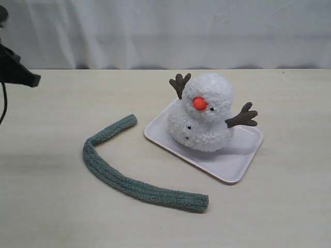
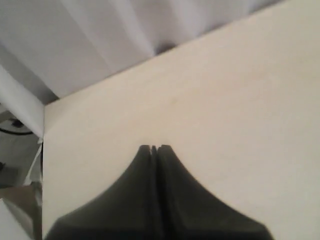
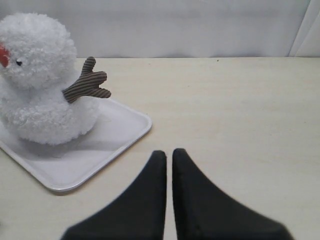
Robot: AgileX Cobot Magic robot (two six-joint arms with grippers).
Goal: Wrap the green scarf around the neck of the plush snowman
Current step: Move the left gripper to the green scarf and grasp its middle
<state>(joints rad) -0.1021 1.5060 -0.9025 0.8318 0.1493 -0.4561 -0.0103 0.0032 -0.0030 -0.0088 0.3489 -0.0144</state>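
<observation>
The plush snowman sits upright on a pale tray, with its orange nose turned toward the front left; the right wrist view shows the plush snowman on the pale tray too. Its neck is bare. The green scarf lies loose on the table to the left of the tray, bent into a wide hook shape. My left gripper is shut and empty above bare table; in the exterior view the left gripper shows at the far left edge. My right gripper is shut and empty.
A white curtain hangs behind the table's back edge. The table's corner and side edge show in the left wrist view, with clutter beyond them.
</observation>
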